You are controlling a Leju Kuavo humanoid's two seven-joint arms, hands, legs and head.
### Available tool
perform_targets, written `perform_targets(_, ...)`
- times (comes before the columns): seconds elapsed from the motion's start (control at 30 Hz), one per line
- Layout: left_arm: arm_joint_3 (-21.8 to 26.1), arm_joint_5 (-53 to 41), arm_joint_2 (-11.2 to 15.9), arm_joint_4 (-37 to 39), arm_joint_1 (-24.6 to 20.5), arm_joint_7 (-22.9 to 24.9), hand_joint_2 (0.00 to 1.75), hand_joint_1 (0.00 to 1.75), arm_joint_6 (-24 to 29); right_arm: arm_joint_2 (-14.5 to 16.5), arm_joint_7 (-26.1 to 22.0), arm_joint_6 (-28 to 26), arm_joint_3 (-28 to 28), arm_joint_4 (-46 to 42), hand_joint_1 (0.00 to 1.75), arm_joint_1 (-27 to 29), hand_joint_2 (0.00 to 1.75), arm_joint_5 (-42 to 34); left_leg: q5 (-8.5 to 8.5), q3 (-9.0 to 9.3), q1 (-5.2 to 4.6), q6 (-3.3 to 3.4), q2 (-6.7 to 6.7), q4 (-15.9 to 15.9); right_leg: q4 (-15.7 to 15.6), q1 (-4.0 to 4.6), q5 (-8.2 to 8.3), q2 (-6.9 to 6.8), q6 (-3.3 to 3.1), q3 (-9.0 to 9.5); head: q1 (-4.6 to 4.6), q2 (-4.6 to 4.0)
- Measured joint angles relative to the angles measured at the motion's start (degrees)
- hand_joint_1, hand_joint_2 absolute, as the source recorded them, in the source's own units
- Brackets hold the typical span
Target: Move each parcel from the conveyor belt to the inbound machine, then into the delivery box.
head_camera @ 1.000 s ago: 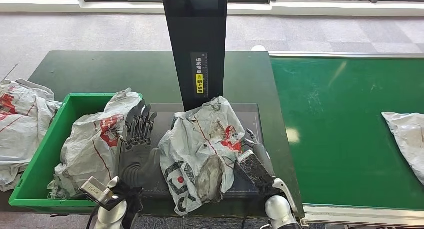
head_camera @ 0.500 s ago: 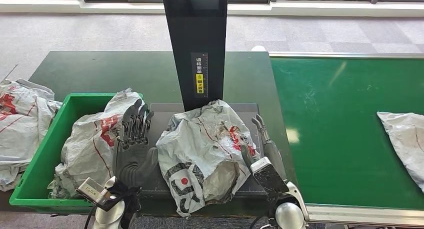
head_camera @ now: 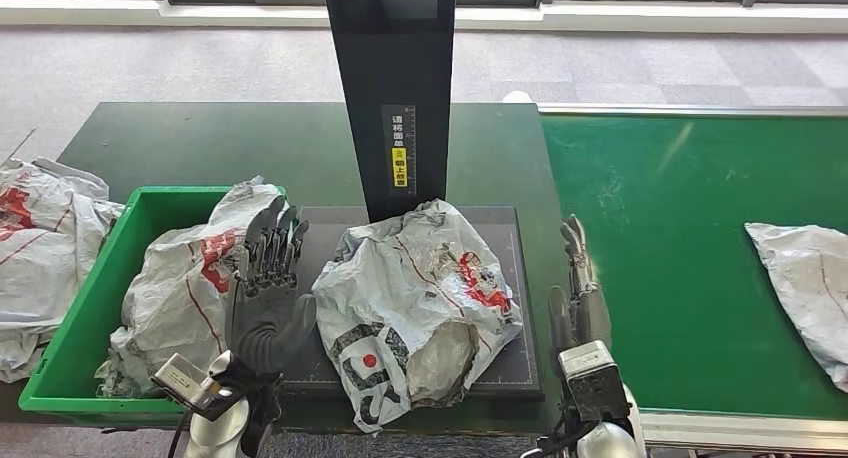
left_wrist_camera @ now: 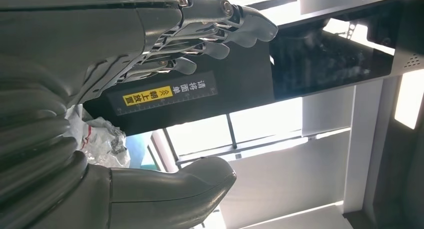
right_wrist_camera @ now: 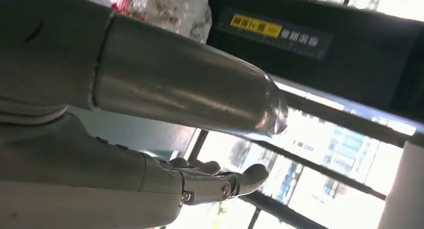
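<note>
A crumpled grey parcel with red and black print lies on the dark scale plate of the inbound machine. My left hand stands just left of it, fingers straight and apart, holding nothing. My right hand is off the parcel to its right, open, fingers pointing away. Another grey parcel lies on the green conveyor belt at the right edge. The green delivery box on the left holds a parcel. In the left wrist view, the hand's fingers are extended before the machine's label.
Several more parcels are heaped left of the box on the dark green table. The machine's black column rises behind the plate. Grey carpet and window frames lie beyond.
My right hand drew away to the right, clear of the plate. The parcel settled on the plate. The conveyor parcel crept left. My left hand barely moved.
</note>
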Motion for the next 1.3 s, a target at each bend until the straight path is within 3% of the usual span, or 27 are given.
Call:
perform_targets(0.13,0.0,-1.5,0.0,0.3,-0.6,0.3,1.75,0.0,0.7,0.3,-1.3,-3.1,-1.6,-1.1,0.0,0.7,0.0,-1.2,0.0,0.01,0.0,0.0,0.01,0.0,0.0,0.0,0.02,0.01,-0.01,-0.01,0.0,0.0)
perform_targets(0.3,-3.3,-14.9,-0.1,2.6,-3.2,2.9,1.75,0.0,7.4,0.8,-5.7,-4.7,-1.3,-6.2,0.0,1.6,0.0,-5.1,0.01,0.01,-0.01,0.0,0.0,0.0,0.0,-0.01,0.02,-0.02,-0.01,0.0,0.0,0.0)
perform_targets(0.4,-7.1,-23.4,0.0,6.0,-5.8,6.0,1.75,0.0,11.9,-0.7,-6.1,-7.2,1.8,-10.4,0.0,1.8,1.31,-10.9,0.01,0.01,-0.06,0.0,0.0,0.0,0.0,-0.06,0.03,-0.01,0.0,-0.01,0.0,0.0)
perform_targets(0.43,-8.5,-27.5,0.0,7.9,-6.9,7.9,1.31,0.0,14.1,-1.6,-6.1,-7.7,3.2,-11.8,0.0,1.8,1.75,-12.7,0.01,0.01,-0.08,0.01,0.0,0.0,0.0,-0.08,0.03,-0.01,0.01,-0.01,0.0,0.0)
perform_targets(0.5,-11.3,-36.9,0.1,12.4,-9.3,12.4,0.44,0.0,18.7,-3.2,-6.1,-7.9,5.7,-14.0,0.0,1.6,1.75,-15.1,0.01,0.01,-0.1,0.01,0.0,0.0,0.0,-0.11,0.05,-0.01,0.03,0.0,0.0,0.0)
perform_targets(0.53,-12.8,-41.2,0.1,14.8,-10.5,14.6,0.44,0.0,20.5,-3.8,-6.1,-7.9,6.7,-14.7,0.0,1.5,1.75,-15.7,0.01,0.01,-0.11,0.01,0.0,0.0,0.0,-0.11,0.06,-0.01,0.04,0.0,0.0,0.0)
perform_targets(0.63,-16.8,-51.1,0.2,22.2,-14.1,19.5,1.75,0.0,24.2,-5.2,-6.1,-7.8,8.5,-16.2,0.0,1.2,1.75,-16.3,0.01,0.02,-0.11,0.02,0.0,0.0,0.0,-0.12,0.07,-0.01,0.06,0.0,0.0,0.0)
perform_targets(0.83,-21.5,-58.6,-0.3,35.2,-19.4,23.3,1.75,0.0,27.7,-6.5,-6.1,-7.9,9.7,-17.3,0.0,1.2,1.75,-16.4,0.02,0.02,-0.11,0.02,0.03,0.0,0.0,-0.11,0.08,0.06,0.07,-0.01,0.0,0.0)
perform_targets(1.1,-23.1,-59.4,-0.6,41.4,-21.9,23.9,1.75,0.0,27.8,-7.3,-6.1,-8.1,10.0,-17.7,0.0,1.2,1.75,-16.4,0.01,0.01,-0.11,0.02,0.02,0.0,0.0,-0.11,0.07,0.09,0.07,-0.01,0.01,0.0)
perform_targets(1.3,-24.3,-65.3,-1.0,47.9,-24.0,29.1,1.75,0.0,28.2,-7.7,-6.1,-9.4,10.5,-17.7,0.0,1.2,1.75,-15.6,0.01,0.01,-0.11,0.02,0.02,0.0,0.0,-0.11,0.07,0.08,0.07,-0.01,0.02,0.0)
